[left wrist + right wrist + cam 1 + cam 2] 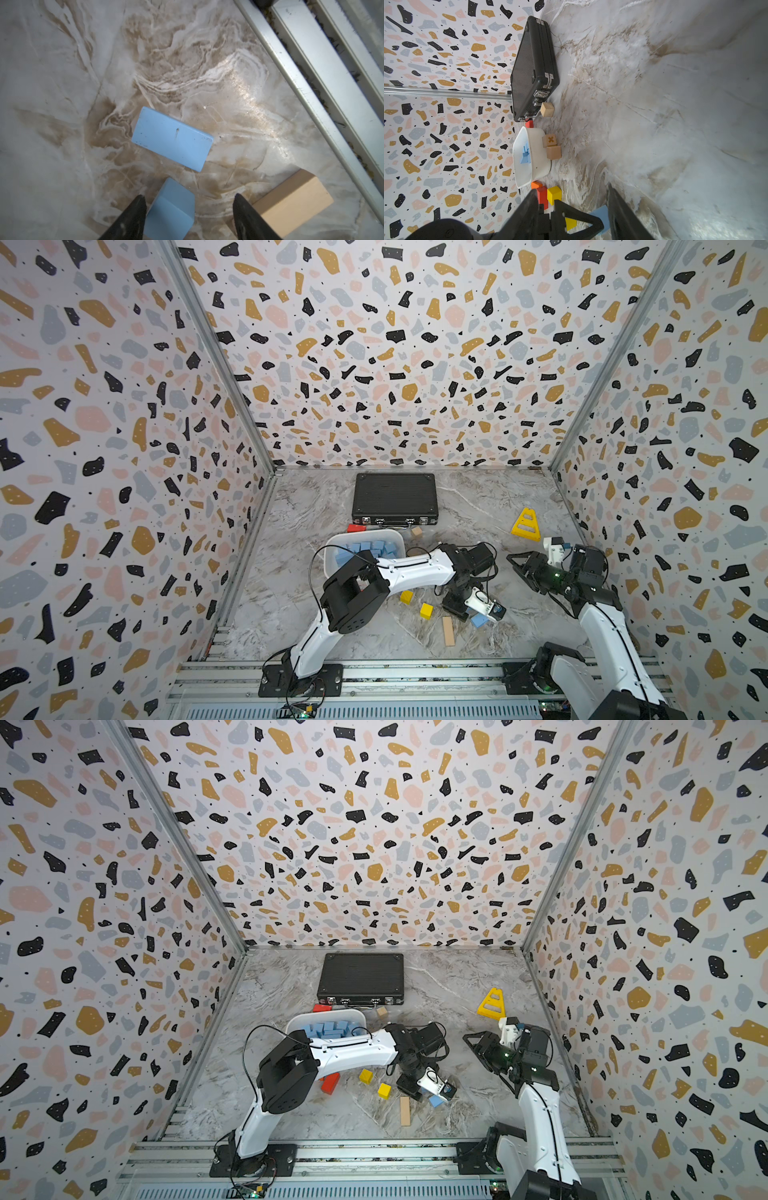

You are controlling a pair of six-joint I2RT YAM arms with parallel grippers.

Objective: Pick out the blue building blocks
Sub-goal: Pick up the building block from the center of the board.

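Loosely, parted left jaws straddle a matte blue cube (170, 209), while right jaws stand apart.

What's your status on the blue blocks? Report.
Left fingers open around small blue block. Right fingers open, empty. Flat blue block loose nearby. Tan block beside left fingers.

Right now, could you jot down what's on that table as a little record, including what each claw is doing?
sorted so far: blue building blocks piled in the white bin
still loose: a flat blue bar and a blue cube on the marble table
left gripper: open, low over the table, blue cube between its jaws
right gripper: open, empty, away from the loose blocks
other pieces: yellow cubes, tan bar
far end: closed black case
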